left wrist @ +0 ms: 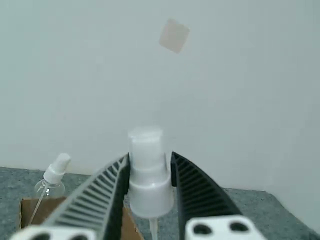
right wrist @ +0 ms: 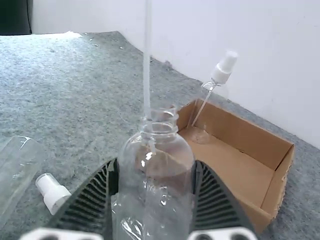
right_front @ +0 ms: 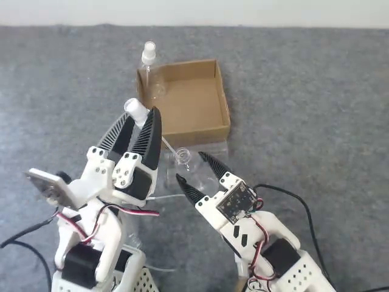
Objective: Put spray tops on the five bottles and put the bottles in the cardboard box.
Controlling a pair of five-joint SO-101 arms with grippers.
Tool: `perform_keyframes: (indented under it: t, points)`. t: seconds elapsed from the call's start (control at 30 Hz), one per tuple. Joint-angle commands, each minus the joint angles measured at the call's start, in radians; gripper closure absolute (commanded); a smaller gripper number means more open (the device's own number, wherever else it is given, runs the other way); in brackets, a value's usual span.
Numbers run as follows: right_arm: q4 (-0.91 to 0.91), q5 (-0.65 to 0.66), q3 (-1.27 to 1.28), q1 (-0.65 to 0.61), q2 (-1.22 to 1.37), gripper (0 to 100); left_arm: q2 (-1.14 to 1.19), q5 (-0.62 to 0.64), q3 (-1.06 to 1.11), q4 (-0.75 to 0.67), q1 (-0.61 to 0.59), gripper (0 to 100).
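Note:
My left gripper [right_front: 143, 114] is shut on a white spray top [right_front: 136, 110], held up off the table; its thin dip tube [right_front: 170, 147] slants down into the neck of a clear bottle [right_front: 182, 157]. My right gripper [right_front: 189, 166] is shut on that bottle just in front of the cardboard box [right_front: 193, 125]. In the right wrist view the tube [right wrist: 147, 60] enters the bottle [right wrist: 155, 165] between the black fingers [right wrist: 90, 200]. The left wrist view has the spray top [left wrist: 148, 172] clamped between the two ribbed fingers [left wrist: 102, 200]. One capped bottle [right_front: 149, 64] stands in the box's far left corner.
A loose spray top [right wrist: 52, 190] and a clear bottle lying on its side [right wrist: 15, 160] rest on the grey carpet near the left arm. The box's floor [right wrist: 225, 150] is mostly bare. A white wall runs behind the box.

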Motion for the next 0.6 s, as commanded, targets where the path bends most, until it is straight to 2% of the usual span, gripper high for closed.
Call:
perform_keyframes:
  t: [0.0,0.3,0.5,0.57]
  points:
    - [-0.027,0.017,0.021,-0.012,-0.018,99.1,-0.008,-0.014,0.012,-0.008,0.006,99]
    - [-0.028,0.017,0.021,-0.012,-0.018,99.1,-0.008,-0.026,0.061,-0.021,0.015,99]
    - [-0.028,0.017,0.021,-0.008,-0.018,99.1,-0.008,-0.16,0.182,-0.074,0.175,99]
    - [-0.025,0.014,0.021,-0.007,-0.018,99.1,-0.008,-0.169,0.191,-0.086,0.18,99]
